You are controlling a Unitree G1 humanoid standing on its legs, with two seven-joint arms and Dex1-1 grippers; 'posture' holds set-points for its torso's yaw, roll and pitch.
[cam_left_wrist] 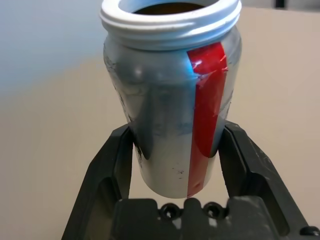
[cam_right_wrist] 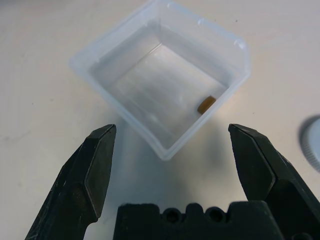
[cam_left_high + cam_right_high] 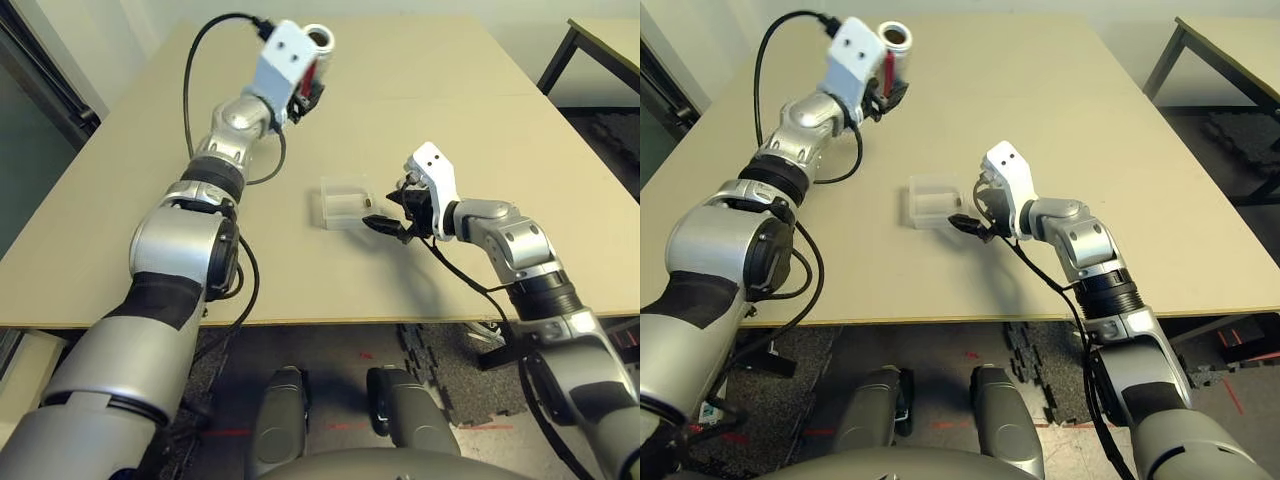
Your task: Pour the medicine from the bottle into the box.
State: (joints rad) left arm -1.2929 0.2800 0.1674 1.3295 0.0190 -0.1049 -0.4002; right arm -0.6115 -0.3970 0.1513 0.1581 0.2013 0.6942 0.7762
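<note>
Table [image 3: 120, 250], box [image 2: 165, 85]; right wrist view: medicine [image 2: 206, 104] inside.

Medicine [image 2: 205, 104] in box [image 2: 120, 60]; bottle [image 1: 172, 110] well apart, far-left.

Tan table [image 3: 420, 90] — clear box [image 3: 343, 201] and grey cap [image 2: 314, 143] lying on it.

silver arms [image 3: 180, 240], black cables, white wrist housings [image 3: 436, 165], black jaws
</note>
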